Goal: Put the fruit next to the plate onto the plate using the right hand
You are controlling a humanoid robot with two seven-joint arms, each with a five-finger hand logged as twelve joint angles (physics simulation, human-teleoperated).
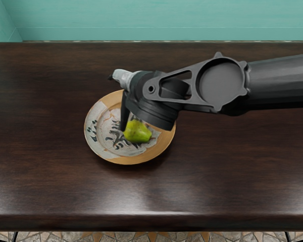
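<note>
Fingers [124,117] of the right hand [147,107] are mostly hidden beneath the wrist, with only one dark digit showing as it points down, so I cannot tell whether they are clamped or apart. On the dark wooden table [50,191], the patterned plate [125,160] carries the green pear [137,132] near its centre, directly under that hand. Placing looks almost done; the next move calls for a sure release and a straight lift that does not nudge the fruit.

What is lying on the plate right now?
A green pear shows on the patterned middle of the plate. The right hand hangs over the pear's top and the plate's far right part, so anything there is hidden.
</note>
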